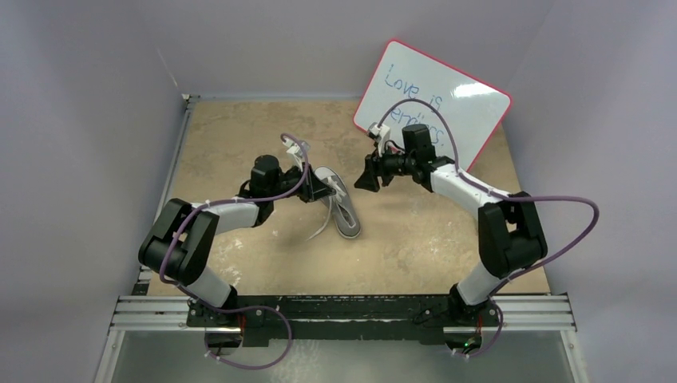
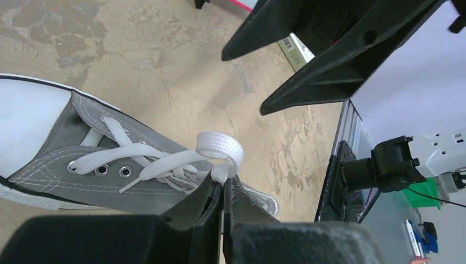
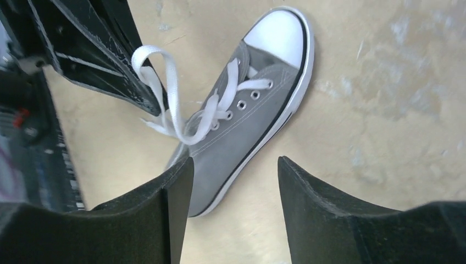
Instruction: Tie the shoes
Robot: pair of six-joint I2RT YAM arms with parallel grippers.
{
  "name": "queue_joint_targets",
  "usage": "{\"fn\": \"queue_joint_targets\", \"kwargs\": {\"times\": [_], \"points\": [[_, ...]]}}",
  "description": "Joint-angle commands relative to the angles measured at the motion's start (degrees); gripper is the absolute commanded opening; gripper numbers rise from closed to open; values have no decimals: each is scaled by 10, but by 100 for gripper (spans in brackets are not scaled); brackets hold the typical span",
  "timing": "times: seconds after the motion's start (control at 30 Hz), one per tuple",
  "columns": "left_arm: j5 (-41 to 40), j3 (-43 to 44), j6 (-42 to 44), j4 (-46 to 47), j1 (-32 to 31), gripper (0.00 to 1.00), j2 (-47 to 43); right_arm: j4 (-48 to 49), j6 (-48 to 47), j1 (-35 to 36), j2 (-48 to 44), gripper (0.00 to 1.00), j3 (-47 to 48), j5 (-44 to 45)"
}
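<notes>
Grey sneaker [image 1: 345, 209] lies mid-frame on table [image 1: 415, 239]; left pincer [image 2: 222, 186] clamps a white lace loop [image 2: 221, 149], right pincer [image 3: 235, 170] wide, empty, upper right of it. No knot visible, looks barely started: crossing and bow left.

Sneaker [image 2: 66, 159] heel is hidden by left fingers [image 2: 192, 220] in wrist view; lace [image 2: 220, 151] end lost btwn them. Whiteboard [image 1: 447, 88] text partly covered by right arm [image 1: 455, 179].
</notes>
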Motion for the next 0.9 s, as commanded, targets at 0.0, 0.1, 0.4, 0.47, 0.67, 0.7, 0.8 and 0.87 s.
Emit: {"fn": "queue_joint_targets", "kwargs": {"times": [0.0, 0.1, 0.4, 0.47, 0.67, 0.7, 0.8, 0.87], "points": [[16, 21, -12, 36, 4, 0, -8, 166, -211, -5, 19, 58, -30, -84], [19, 24, -11, 36, 4, 0, -7, 239, -251, -1, 24, 57, -80, -120], [21, 29, -9, 43, 6, 0, 4, 260, -325, 24, 60, 56, -94, -130], [20, 29, -10, 42, 6, 0, -1, 268, -329, 31, 70, 56, -90, -125], [23, 30, -6, 33, 7, 0, -2, 269, -335, 50, 94, 52, -72, -114], [23, 30, -6, 33, 7, 0, -2, 271, -333, 53, 96, 51, -71, -109], [23, 28, -5, 32, 7, 0, -5, 306, -315, 57, 99, 47, -78, -87], [23, 29, -2, 27, 8, 0, -8, 311, -312, 59, 102, 46, -74, -87]]}}
